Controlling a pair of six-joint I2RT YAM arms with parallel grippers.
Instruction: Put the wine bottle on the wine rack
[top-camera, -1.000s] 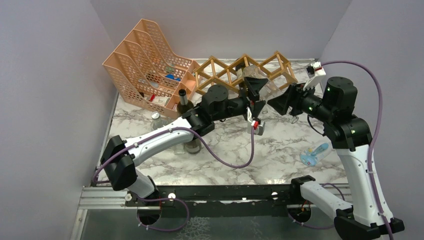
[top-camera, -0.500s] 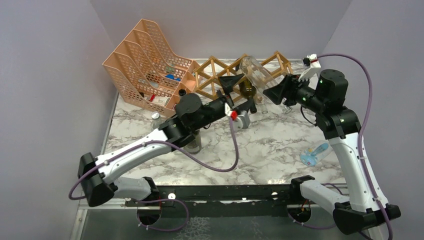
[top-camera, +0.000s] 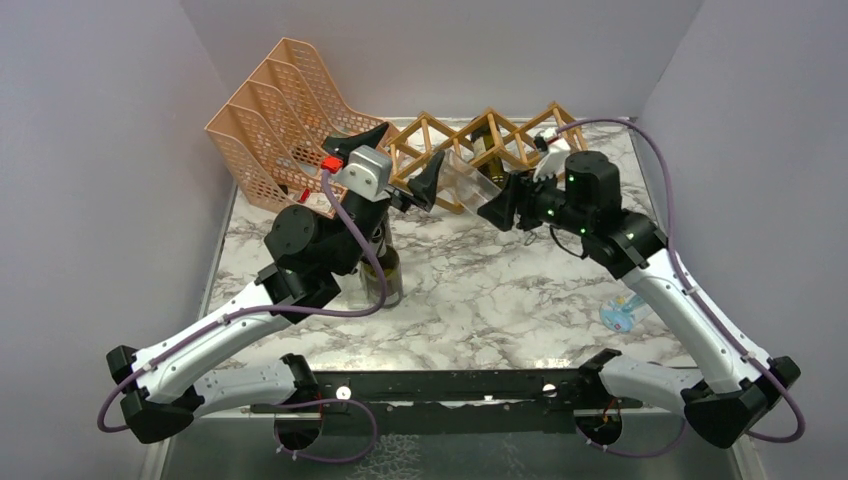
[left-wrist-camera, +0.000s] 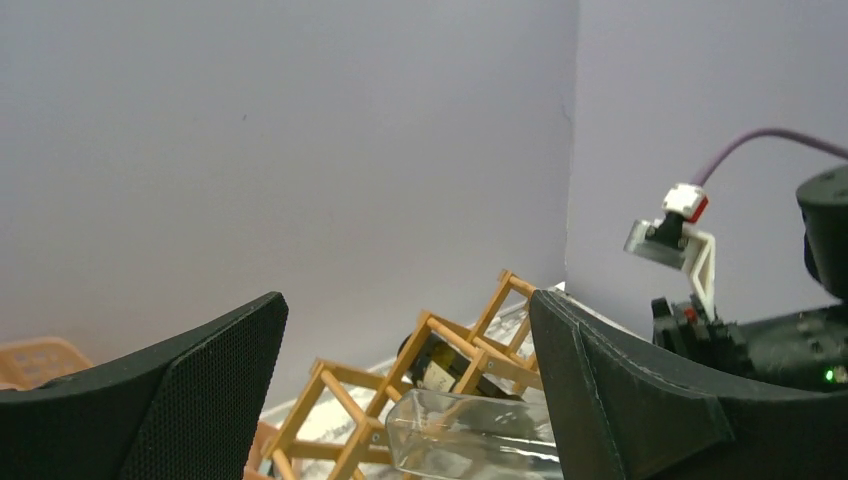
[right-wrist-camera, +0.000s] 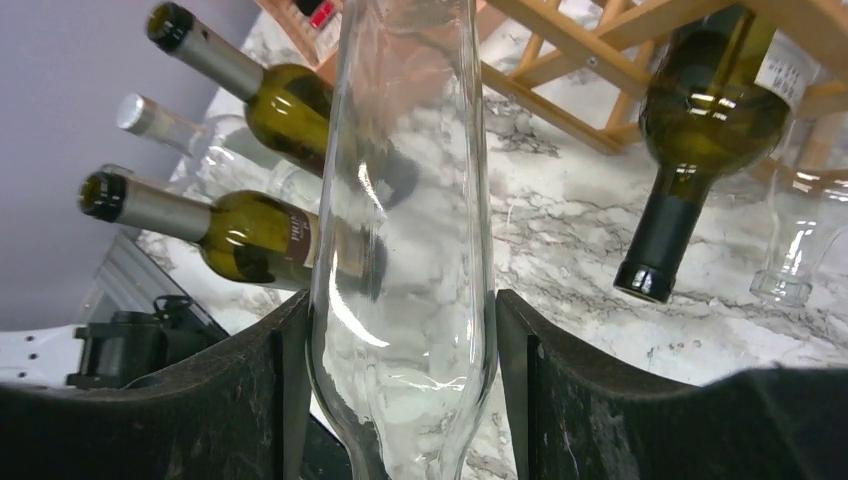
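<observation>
Now we are at the insertion step. Our right tool (right-wrist-camera: 400, 300) is clamped around the clear glass wine bottle (top-camera: 463, 184), holding it off the worktop (top-camera: 500, 290) with its far end right at the front of the wooden wine rack (top-camera: 505, 128), while our left tool (left-wrist-camera: 407, 320) hangs wide apart and empty near the rack's left end. Next, we judge, the bottle must be lined up with a free diamond cell beside the green bottle (right-wrist-camera: 712, 105) already lodged there, then slid in gently without shoving the lattice.
</observation>
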